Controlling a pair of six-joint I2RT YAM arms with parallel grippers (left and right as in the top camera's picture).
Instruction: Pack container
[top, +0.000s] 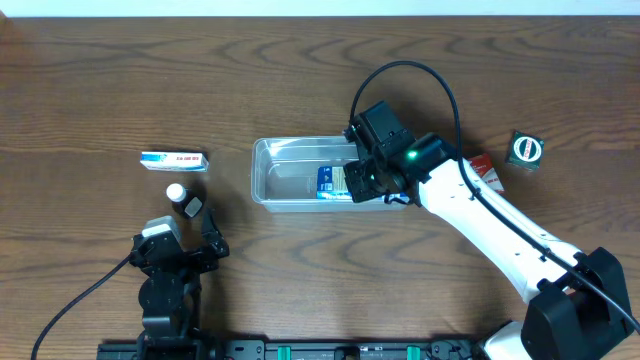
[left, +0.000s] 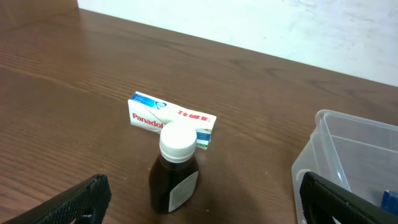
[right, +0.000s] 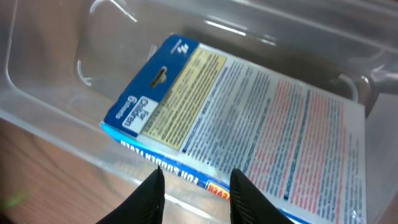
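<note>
The clear plastic container (top: 262, 180) stands mid-table, and its corner shows in the left wrist view (left: 348, 143). A blue printed medicine box (top: 330, 180) lies flat inside it (right: 249, 118). My right gripper (top: 365, 180) hangs over the container's right half. Its fingers are open above the medicine box, and nothing is between them (right: 198, 186). My left gripper (top: 187, 232) is wide open at the front left. A brown bottle with a white cap (left: 174, 174) stands just ahead of its fingers (left: 203, 179).
A white and blue Panadol box (top: 174, 160) lies left of the container, behind the bottle (top: 190, 205). A red box (top: 483, 170) lies partly under the right arm. A dark square box (top: 525, 150) sits at the far right.
</note>
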